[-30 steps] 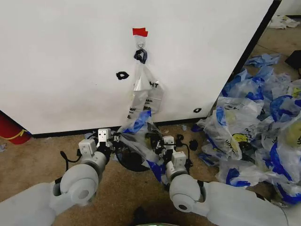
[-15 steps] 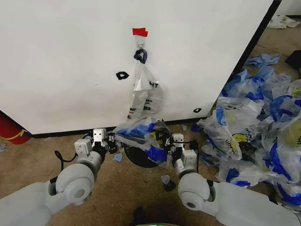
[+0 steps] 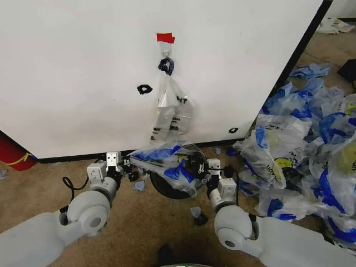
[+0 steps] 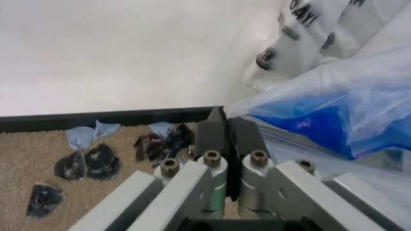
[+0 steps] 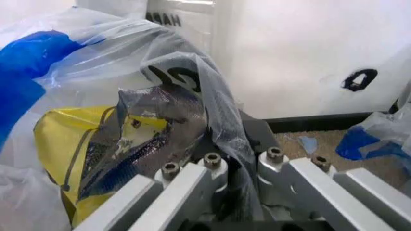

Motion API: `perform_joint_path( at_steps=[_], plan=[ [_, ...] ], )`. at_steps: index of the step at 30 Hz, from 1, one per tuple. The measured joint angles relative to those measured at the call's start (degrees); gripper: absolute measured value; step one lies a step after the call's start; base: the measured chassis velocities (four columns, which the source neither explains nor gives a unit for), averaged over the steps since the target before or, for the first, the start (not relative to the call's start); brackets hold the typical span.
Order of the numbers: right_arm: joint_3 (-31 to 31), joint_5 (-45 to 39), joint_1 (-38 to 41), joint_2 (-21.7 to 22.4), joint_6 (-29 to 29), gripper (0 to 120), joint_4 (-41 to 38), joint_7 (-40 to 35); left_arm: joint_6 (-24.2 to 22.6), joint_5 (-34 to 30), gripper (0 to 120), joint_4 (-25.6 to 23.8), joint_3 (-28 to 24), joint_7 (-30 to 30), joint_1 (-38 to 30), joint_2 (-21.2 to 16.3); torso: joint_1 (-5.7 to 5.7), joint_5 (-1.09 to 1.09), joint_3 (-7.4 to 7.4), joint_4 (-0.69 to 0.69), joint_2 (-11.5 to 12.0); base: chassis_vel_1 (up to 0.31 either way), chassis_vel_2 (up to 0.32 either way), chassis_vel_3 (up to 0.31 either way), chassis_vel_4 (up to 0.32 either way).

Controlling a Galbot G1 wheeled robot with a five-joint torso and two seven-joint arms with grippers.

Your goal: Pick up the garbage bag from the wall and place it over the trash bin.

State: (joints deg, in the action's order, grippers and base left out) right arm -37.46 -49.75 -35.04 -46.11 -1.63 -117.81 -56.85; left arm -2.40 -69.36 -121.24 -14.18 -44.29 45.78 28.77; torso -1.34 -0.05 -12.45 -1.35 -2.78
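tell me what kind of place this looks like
Probably a robot test or data-collection room, not a home: a bare white panel wall with a taped hook, worn carpet, and a heap of used bags from repeated trials.

Bag spread wider over the bin

Since a second ago the left hand point(image 3: 129, 164) and right hand point(image 3: 201, 167) have drawn farther apart, stretching the garbage bag point(image 3: 167, 158) from a bunched, hanging fold into a flatter sheet across the trash bin point(image 3: 167, 186), more of which is now covered.
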Motion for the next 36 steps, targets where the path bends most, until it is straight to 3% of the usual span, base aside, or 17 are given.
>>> perform_joint_path(
  at_steps=[8,20,30,36],
  plan=[
    [0.0,0.2,0.0,0.0,-0.1,0,0.4,0.1,0.2,0.5,3,-1.7,0.1,0.0,-0.2,0.7,0.0,0.0,0.0,0.0,0.0,0.0,0.0,0.0,0.0],
    [-0.4,-0.2,2.2,-0.9,-0.1,0,1.6,0.1,-1.0,-2.5,48,-11.3,0.5,-1.0,0.3,0.5,0.0,0.0,0.0,0.0,0.0,0.0,0.0,0.0,0.0],
    [-0.3,-0.2,2.8,-0.7,-0.1,0,1.6,0.1,-1.5,-3.2,87,-14.4,2.8,-1.5,1.4,-0.4,0.0,0.0,0.0,0.0,0.0,0.0,0.0,0.0,0.0],
    [-0.5,-0.1,2.7,0.2,-0.1,0,0.6,0.3,-1.5,-2.7,98,-13.8,3.8,-1.5,1.8,-0.6,0.0,-0.01,0.0,0.0,0.0,0.0,0.0,0.0,0.0]
  ],
)
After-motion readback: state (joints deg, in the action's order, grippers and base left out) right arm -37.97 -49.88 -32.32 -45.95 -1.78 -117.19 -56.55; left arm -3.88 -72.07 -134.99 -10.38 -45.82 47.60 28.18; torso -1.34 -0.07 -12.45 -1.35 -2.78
